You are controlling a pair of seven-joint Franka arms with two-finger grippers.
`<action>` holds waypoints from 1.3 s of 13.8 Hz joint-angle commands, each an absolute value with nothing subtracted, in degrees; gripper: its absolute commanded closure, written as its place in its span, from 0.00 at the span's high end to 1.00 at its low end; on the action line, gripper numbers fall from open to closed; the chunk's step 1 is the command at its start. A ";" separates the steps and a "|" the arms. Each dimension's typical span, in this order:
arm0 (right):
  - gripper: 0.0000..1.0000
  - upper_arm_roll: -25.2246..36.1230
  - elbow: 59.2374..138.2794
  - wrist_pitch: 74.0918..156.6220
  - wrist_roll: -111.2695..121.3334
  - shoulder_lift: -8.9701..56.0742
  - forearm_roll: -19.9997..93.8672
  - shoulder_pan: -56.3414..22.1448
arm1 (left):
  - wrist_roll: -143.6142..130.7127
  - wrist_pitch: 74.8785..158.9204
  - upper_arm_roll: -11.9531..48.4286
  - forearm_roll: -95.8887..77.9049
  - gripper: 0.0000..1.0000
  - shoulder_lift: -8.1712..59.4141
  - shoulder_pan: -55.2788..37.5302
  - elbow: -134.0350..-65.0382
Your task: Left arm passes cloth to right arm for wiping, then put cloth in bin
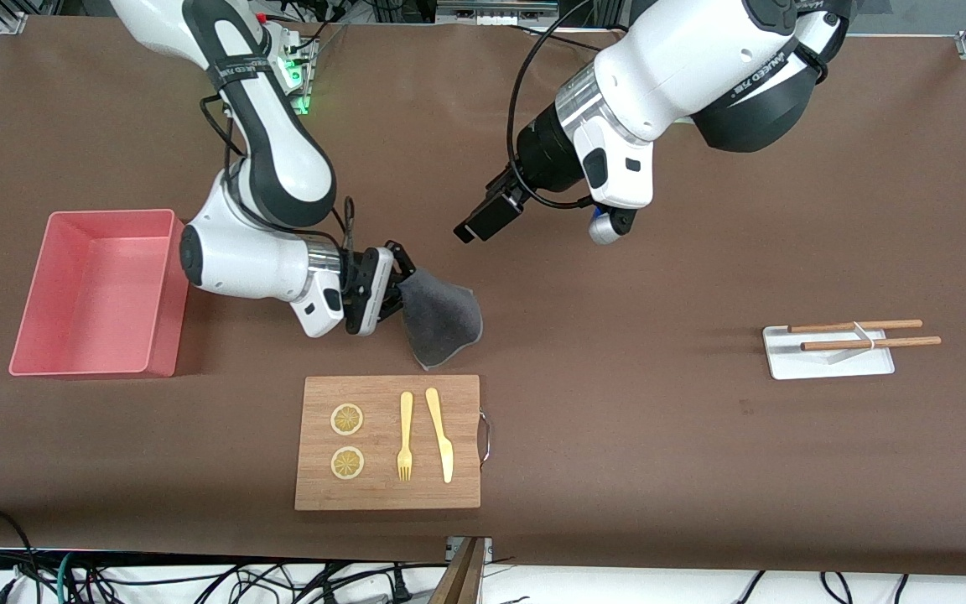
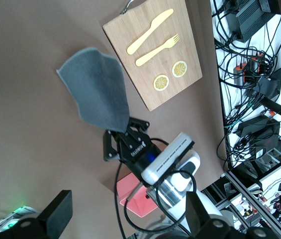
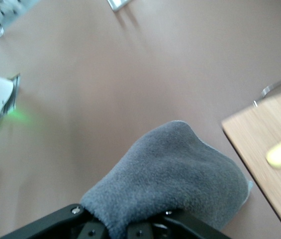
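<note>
My right gripper is shut on one edge of the dark grey cloth. The cloth hangs from it over the table, just farther from the front camera than the wooden board. The right wrist view shows the cloth pinched in the right gripper. My left gripper is open and empty in the air above the table, over the spot beside the cloth. The left wrist view shows its fingers spread wide, with the cloth and the right gripper farther off. The pink bin stands at the right arm's end, empty.
A wooden cutting board with two lemon slices, a yellow fork and a knife lies nearer the front camera than the cloth. A white chopstick rest with two chopsticks lies toward the left arm's end. Cables hang along the table's front edge.
</note>
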State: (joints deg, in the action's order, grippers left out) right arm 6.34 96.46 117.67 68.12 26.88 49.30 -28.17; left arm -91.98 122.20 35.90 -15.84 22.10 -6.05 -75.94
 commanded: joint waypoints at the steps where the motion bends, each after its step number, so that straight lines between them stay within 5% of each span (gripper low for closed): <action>1: 0.00 8.52 96.85 110.50 65.39 23.30 40.81 -26.12 | -86.08 115.69 35.86 -14.77 1.00 21.01 -3.18 -75.06; 5: 0.00 12.21 97.12 103.98 65.39 20.40 30.80 -24.09 | -64.67 100.32 35.86 -10.82 1.00 20.21 4.02 -75.06; 10: 0.00 12.30 97.73 104.41 62.86 21.00 14.10 -17.76 | -35.91 90.89 35.77 -1.87 1.00 21.35 13.08 -76.11; 14: 0.00 12.13 97.21 111.16 61.88 28.01 11.95 -17.92 | -16.66 90.00 35.77 6.57 1.00 21.53 18.27 -78.13; 18: 0.00 11.95 94.59 123.54 51.88 37.68 14.06 -27.48 | -4.69 88.86 35.77 14.83 1.00 20.48 19.69 -77.96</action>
State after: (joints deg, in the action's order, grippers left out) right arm 11.44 97.73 118.85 57.35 32.79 13.27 -22.00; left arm -10.88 90.47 35.19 10.69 22.28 19.33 -77.47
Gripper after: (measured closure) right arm 0.982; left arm 0.000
